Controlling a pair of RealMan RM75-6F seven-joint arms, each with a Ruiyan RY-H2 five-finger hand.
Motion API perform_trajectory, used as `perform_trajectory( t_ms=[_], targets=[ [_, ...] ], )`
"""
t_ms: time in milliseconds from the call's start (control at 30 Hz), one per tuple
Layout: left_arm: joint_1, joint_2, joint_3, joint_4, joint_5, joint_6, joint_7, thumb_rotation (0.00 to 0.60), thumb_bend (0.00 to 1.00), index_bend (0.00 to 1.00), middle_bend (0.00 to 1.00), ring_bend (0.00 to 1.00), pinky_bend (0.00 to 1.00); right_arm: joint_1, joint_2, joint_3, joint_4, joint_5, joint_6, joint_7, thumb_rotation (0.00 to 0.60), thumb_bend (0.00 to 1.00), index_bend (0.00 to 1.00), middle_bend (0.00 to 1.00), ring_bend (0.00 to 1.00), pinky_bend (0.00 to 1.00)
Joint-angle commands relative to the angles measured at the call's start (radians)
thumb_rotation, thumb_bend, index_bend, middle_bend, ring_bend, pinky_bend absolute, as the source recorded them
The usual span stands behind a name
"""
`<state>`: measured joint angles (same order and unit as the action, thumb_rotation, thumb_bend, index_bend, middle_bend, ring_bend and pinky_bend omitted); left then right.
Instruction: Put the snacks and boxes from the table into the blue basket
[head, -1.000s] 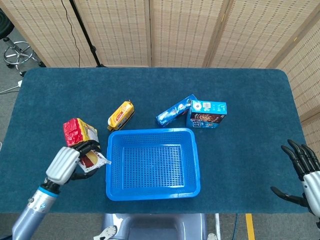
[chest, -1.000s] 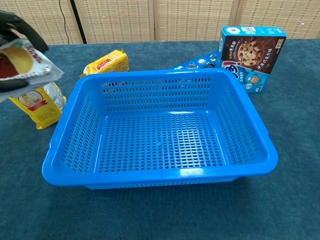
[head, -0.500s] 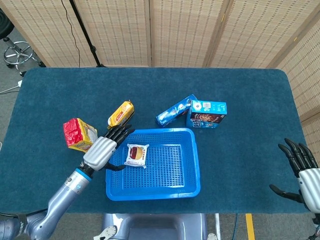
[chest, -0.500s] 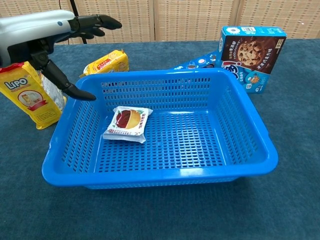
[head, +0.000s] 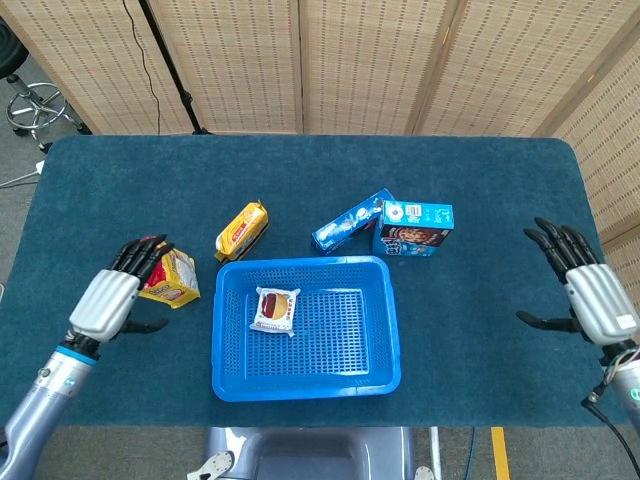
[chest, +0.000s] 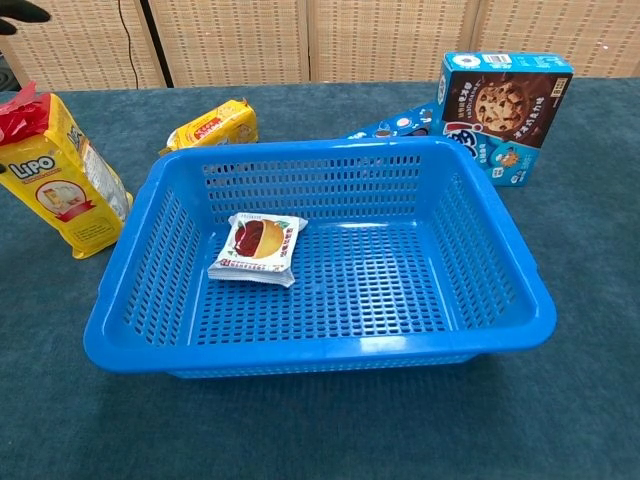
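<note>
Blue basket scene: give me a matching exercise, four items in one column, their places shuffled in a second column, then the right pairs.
Items
1. white snack packet
2. yellow Lipo bag
3. cookie box
4. left hand

Places
A. standing on the table beyond the blue basket's far right corner
B. lying inside the basket, near its left wall
C. open over the table, at the yellow bag's near side
D. upright on the table to the left of the basket

Pairs: 1-B, 2-D, 3-A, 4-C
</note>
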<state>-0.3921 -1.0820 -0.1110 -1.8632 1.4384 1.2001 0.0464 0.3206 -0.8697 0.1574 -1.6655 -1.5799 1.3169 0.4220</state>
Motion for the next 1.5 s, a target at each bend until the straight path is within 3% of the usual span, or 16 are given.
perform_trajectory(
  t_ms=[33, 200, 333, 433, 633, 867, 1100, 1167, 1233, 1300, 1400, 1500],
  targets=[
    [0.029, 0.017, 0.011, 0.035, 0.008, 0.046, -0.014, 0.600, 0.10, 0.00, 0.00, 0.00, 0.00, 0.062, -0.033, 0.038, 0.040, 0.021, -0.057, 0.049, 0.600, 0.00, 0.00, 0.00, 0.00, 0.00],
    [0.063, 0.026, 0.011, 0.069, -0.014, 0.091, -0.021, 0.600, 0.10, 0.00, 0.00, 0.00, 0.00, 0.145, -0.055, 0.068, 0.054, 0.057, -0.161, 0.058, 0.600, 0.00, 0.00, 0.00, 0.00, 0.00],
    [0.093, 0.028, 0.012, 0.092, -0.040, 0.130, 0.003, 0.600, 0.10, 0.00, 0.00, 0.00, 0.00, 0.255, -0.092, 0.099, 0.065, 0.138, -0.328, 0.017, 0.600, 0.00, 0.00, 0.00, 0.00, 0.00],
    [0.102, 0.020, 0.006, 0.108, -0.061, 0.142, 0.013, 0.600, 0.10, 0.00, 0.00, 0.00, 0.00, 0.396, -0.195, 0.143, 0.163, 0.264, -0.509, -0.051, 0.600, 0.00, 0.00, 0.00, 0.00, 0.00],
    [0.120, 0.023, 0.003, 0.099, -0.049, 0.177, 0.004, 0.600, 0.10, 0.00, 0.00, 0.00, 0.00, 0.507, -0.316, 0.158, 0.299, 0.401, -0.647, -0.122, 0.600, 0.00, 0.00, 0.00, 0.00, 0.00],
    [0.145, 0.035, 0.007, 0.084, -0.038, 0.211, 0.004, 0.600, 0.10, 0.00, 0.00, 0.00, 0.00, 0.576, -0.415, 0.147, 0.416, 0.503, -0.742, -0.169, 0.600, 0.00, 0.00, 0.00, 0.00, 0.00],
    [0.145, 0.034, -0.006, 0.086, -0.062, 0.202, 0.002, 0.600, 0.10, 0.00, 0.00, 0.00, 0.00, 0.615, -0.493, 0.135, 0.520, 0.533, -0.790, -0.184, 0.600, 0.00, 0.00, 0.01, 0.00, 0.01],
    [0.142, 0.031, -0.009, 0.089, -0.072, 0.194, 0.005, 0.600, 0.10, 0.00, 0.00, 0.00, 0.00, 0.618, -0.528, 0.136, 0.557, 0.531, -0.761, -0.193, 0.600, 0.00, 0.03, 0.13, 0.06, 0.10],
    [0.140, 0.029, -0.012, 0.090, -0.078, 0.190, 0.012, 0.600, 0.10, 0.00, 0.00, 0.00, 0.00, 0.618, -0.562, 0.129, 0.599, 0.526, -0.730, -0.217, 0.600, 0.00, 0.18, 0.37, 0.24, 0.31],
    [0.140, 0.028, -0.013, 0.087, -0.081, 0.187, 0.015, 0.600, 0.10, 0.00, 0.00, 0.00, 0.00, 0.618, -0.581, 0.124, 0.626, 0.524, -0.716, -0.233, 0.600, 0.02, 0.33, 0.50, 0.37, 0.45],
    [0.142, 0.030, -0.012, 0.084, -0.080, 0.187, 0.016, 0.600, 0.10, 0.00, 0.00, 0.00, 0.00, 0.609, -0.596, 0.124, 0.648, 0.506, -0.673, -0.241, 0.600, 0.12, 0.46, 0.60, 0.48, 0.57],
    [0.145, 0.032, -0.011, 0.082, -0.079, 0.188, 0.014, 0.600, 0.10, 0.00, 0.00, 0.00, 0.00, 0.593, -0.579, 0.128, 0.627, 0.473, -0.627, -0.227, 0.600, 0.18, 0.51, 0.64, 0.51, 0.60]
  ],
)
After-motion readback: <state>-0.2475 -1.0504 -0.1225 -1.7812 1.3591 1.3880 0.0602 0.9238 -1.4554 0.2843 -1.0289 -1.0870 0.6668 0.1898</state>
